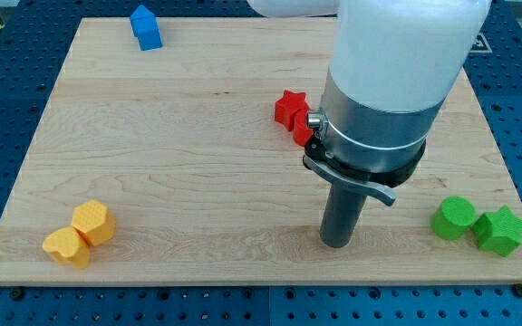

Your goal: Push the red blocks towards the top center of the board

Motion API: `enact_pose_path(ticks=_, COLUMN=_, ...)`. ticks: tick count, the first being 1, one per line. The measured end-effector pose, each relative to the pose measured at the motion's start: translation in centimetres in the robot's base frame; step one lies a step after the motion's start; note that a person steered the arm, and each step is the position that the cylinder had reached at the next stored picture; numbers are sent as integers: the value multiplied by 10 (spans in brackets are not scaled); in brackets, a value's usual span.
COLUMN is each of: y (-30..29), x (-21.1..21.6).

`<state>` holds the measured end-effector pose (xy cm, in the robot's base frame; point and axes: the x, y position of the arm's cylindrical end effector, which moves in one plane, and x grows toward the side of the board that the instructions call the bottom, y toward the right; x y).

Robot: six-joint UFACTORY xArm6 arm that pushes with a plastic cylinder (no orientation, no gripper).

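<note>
Well, you have most of the job still ahead of you. The red star block [289, 109] sits near the board's middle, slightly toward the view's right, with a second red piece [303, 136] touching its lower right, largely hidden behind the arm's housing, so its shape is unclear. Neither is at the top centre of the wooden board [198, 172] yet. There's no claw here: my tip [336, 242] is a bare rod holding nothing, resting below and right of the reds, apart from them. You'd likely need upward pushes.
</note>
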<state>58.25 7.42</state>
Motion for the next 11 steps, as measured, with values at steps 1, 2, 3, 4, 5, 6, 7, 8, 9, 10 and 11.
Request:
enact_pose_path(ticks=1, y=0, x=0)
enact_pose_path(ticks=2, y=0, x=0)
enact_pose_path(ticks=3, y=0, x=0)
enact_pose_path(ticks=4, y=0, x=1)
enact_pose_path(ticks=5, y=0, x=2)
enact_pose_path(ticks=6, y=0, x=5)
enact_pose_path(ticks=7, y=0, x=10)
enact_pose_path(ticks=8, y=0, x=10)
enact_pose_path(ticks=9, y=0, x=10)
enact_pose_path(ticks=10, y=0, x=8)
enact_pose_path(ticks=11, y=0, x=8)
